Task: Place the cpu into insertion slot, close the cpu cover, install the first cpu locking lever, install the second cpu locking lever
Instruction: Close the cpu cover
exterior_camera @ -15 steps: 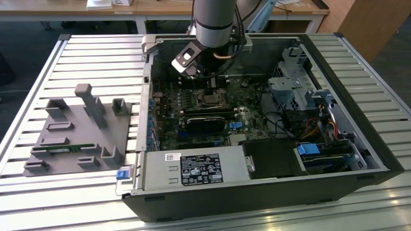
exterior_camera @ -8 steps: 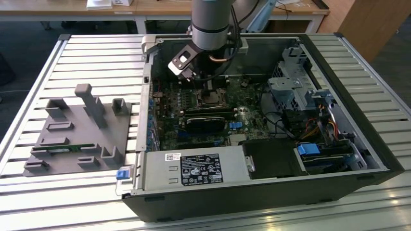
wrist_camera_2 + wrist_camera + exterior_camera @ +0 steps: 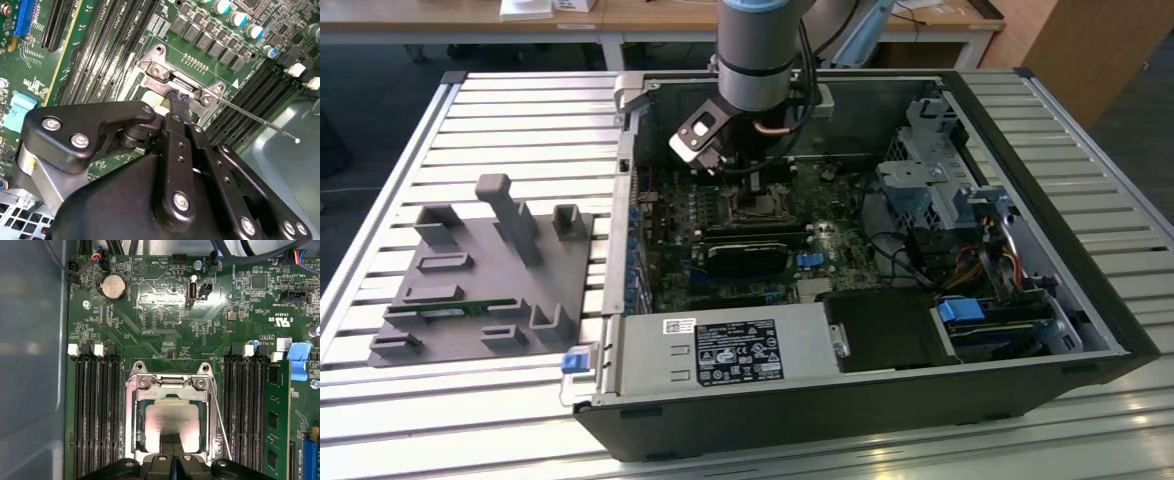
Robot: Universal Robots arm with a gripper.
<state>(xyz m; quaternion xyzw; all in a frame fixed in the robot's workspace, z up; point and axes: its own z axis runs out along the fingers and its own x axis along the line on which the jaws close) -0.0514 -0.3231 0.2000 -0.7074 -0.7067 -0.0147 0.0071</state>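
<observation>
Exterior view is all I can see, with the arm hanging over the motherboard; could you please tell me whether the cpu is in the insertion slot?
Observer: Yes. In the first wrist view the cpu lies flat in the insertion slot, silvery top up.
Operator: Thank you. Is the cpu cover down?
Observer: It looks down. The cpu cover frames the cpu through its window.
Operator: And the levers, please?
Observer: In the second wrist view one locking lever slants away from the slot's corner, apparently unlatched.
</observation>
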